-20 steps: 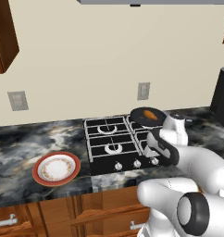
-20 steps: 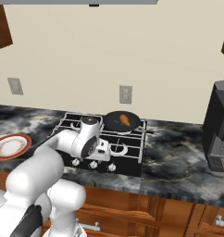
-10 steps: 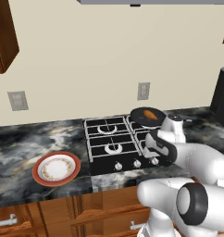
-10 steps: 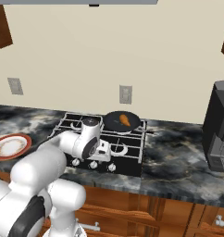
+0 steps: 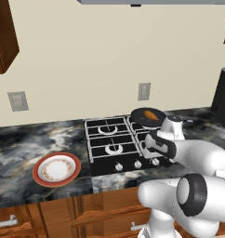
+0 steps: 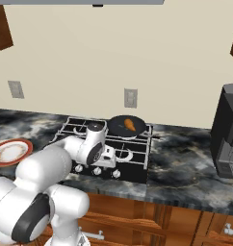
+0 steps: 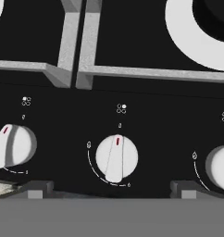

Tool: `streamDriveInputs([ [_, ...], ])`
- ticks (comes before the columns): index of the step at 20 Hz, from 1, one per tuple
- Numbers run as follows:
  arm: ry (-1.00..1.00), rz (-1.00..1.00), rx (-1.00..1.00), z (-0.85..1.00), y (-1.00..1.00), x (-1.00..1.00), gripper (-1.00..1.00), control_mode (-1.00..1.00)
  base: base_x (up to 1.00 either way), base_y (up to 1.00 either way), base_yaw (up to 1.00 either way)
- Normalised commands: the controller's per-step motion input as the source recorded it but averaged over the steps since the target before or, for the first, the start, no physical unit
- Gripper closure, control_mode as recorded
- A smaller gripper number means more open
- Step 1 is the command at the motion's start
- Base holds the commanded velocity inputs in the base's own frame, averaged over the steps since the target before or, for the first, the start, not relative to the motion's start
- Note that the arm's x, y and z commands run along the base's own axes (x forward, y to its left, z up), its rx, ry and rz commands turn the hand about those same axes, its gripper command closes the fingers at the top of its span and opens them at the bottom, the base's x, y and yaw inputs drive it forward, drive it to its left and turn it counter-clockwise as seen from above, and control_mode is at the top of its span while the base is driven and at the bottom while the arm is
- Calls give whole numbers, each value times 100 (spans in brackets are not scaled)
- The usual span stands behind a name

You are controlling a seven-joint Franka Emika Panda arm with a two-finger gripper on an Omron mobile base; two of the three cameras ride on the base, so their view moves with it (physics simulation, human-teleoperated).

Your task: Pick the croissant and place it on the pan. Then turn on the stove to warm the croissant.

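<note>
Three knobs (image 7: 116, 158) face the open pincer (image 7: 109, 190).

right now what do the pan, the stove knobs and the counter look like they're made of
Pan: dark, matte, likely coated metal. Stove knobs: pale silver with a red pointer mark, brushed metal or metal-look plastic. Counter: glossy stone, likely marble or granite, judging by the swirling grey-black veining.

You face cream wall (image 5: 86, 56) with two outlets (image 5: 17, 101), (image 5: 144, 91). Dark marbled countertop (image 5: 35, 139) over wooden base cabinets (image 5: 54, 214). Wooden upper cabinet (image 5: 3, 32) at left. Red-rimmed plate (image 5: 56, 168) on counter. Black appliance (image 6: 228, 132) at right.
</note>
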Motion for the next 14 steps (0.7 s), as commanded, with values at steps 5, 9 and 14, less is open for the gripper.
streamDriveInputs([
  [5,0,0,0,-13,-1,1,-100,-100,0,0,0],
  [9,0,0,0,-12,0,6,-100,-100,0,0,0],
  [14,0,0,0,-10,0,7,-100,-100,0,0,0],
])
